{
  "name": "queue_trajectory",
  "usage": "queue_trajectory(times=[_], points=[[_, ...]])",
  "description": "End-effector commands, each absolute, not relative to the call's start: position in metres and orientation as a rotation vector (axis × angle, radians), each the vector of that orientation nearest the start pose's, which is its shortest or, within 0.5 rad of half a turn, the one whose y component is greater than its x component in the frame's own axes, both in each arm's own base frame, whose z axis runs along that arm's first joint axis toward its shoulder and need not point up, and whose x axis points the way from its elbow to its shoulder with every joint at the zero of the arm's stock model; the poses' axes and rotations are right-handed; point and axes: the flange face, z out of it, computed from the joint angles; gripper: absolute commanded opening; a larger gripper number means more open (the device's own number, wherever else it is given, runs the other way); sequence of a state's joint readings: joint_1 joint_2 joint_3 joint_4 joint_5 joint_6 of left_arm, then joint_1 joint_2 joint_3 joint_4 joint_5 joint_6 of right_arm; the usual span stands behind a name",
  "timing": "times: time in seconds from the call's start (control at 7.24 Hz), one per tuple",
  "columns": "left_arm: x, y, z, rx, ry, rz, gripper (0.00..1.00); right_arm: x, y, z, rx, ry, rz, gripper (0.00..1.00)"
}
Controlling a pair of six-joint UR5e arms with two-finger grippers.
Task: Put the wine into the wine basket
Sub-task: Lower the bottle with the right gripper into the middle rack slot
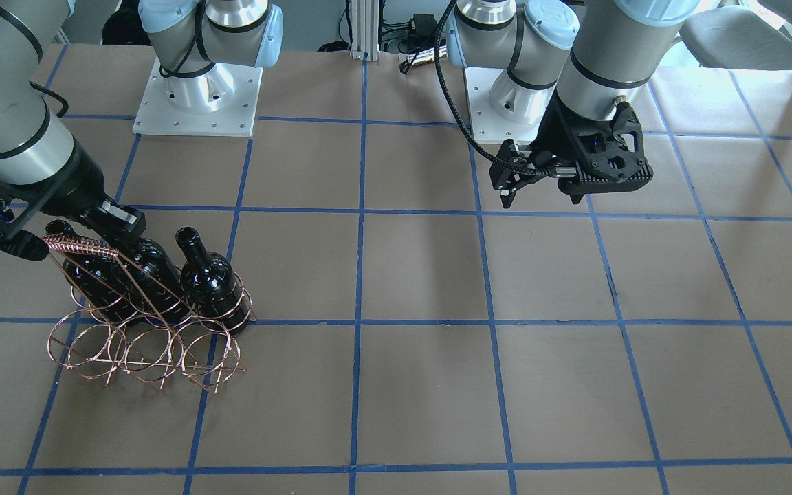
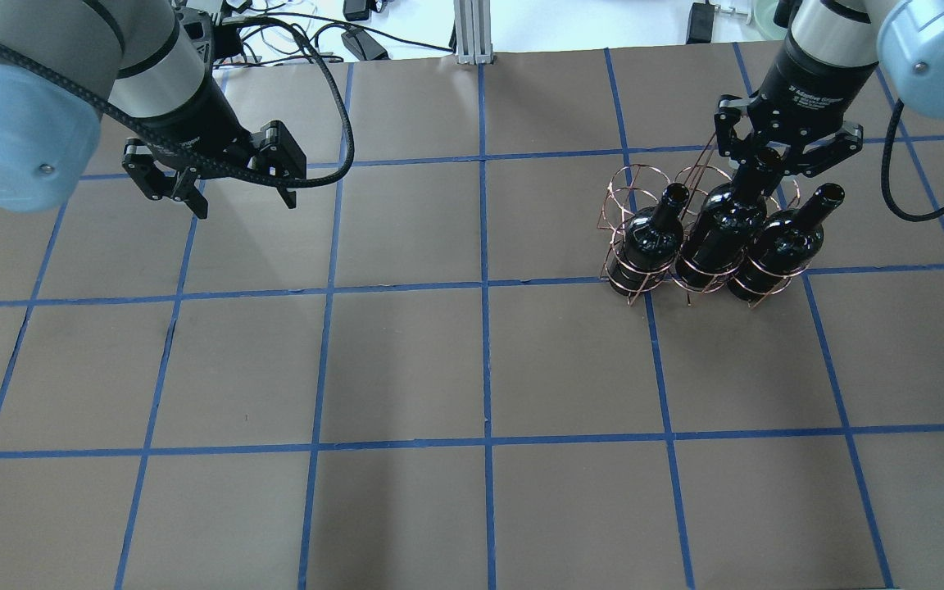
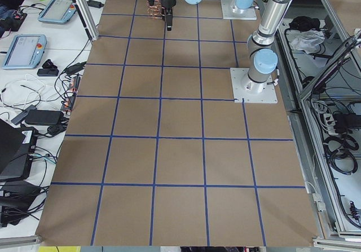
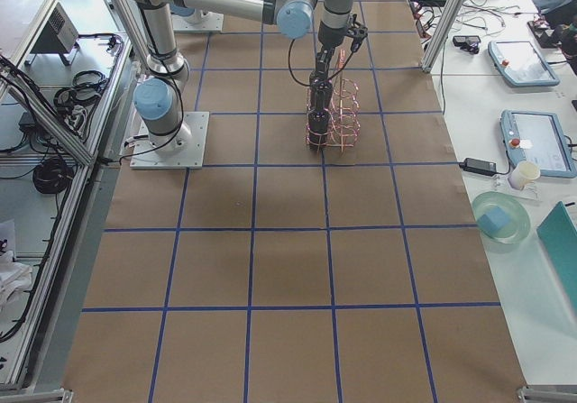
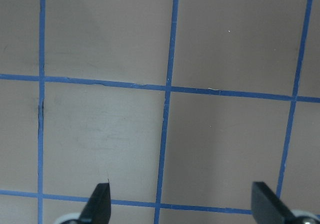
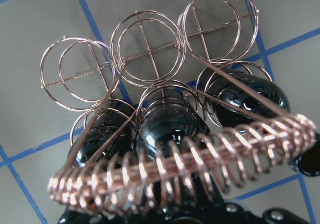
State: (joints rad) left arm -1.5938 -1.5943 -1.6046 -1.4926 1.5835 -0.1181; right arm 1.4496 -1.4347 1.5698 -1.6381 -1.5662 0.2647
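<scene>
Middle bottle in the basket, two o'clock on our desk.
Our right end effector clenches its neck, left end effector gapes; lifting unreleased could topple the basket.

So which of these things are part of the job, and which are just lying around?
Job: wine basket, middle bottle, right tool at its neck, two flanking bottles.
Lying about: idle left tool, green bowl, tablets.

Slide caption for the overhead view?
Right gripper at the neck of the middle wine bottle, all three in the wine basket; left gripper open.
</scene>
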Motion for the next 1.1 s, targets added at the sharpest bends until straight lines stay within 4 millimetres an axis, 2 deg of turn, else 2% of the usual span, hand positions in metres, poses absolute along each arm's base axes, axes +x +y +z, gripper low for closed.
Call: queue_trajectory(times=[0.0,0.28,0.55,0.97], points=[[-0.143,-0.500,0.468,-0.151,3.126,-0.037,1.00,0.067,-0.554,0.418,0.601,3.082,0.123,0.00],[-0.143,-0.500,0.468,-0.149,3.126,-0.037,1.00,0.067,-0.558,0.410,0.599,3.083,0.140,0.00],[-0.143,-0.500,0.468,-0.151,3.124,-0.038,1.00,0.067,-0.557,0.392,0.594,3.083,0.140,0.00],[-0.144,-0.499,0.466,-0.147,3.126,-0.033,1.00,0.067,-0.556,0.389,0.601,3.082,0.145,0.03]])
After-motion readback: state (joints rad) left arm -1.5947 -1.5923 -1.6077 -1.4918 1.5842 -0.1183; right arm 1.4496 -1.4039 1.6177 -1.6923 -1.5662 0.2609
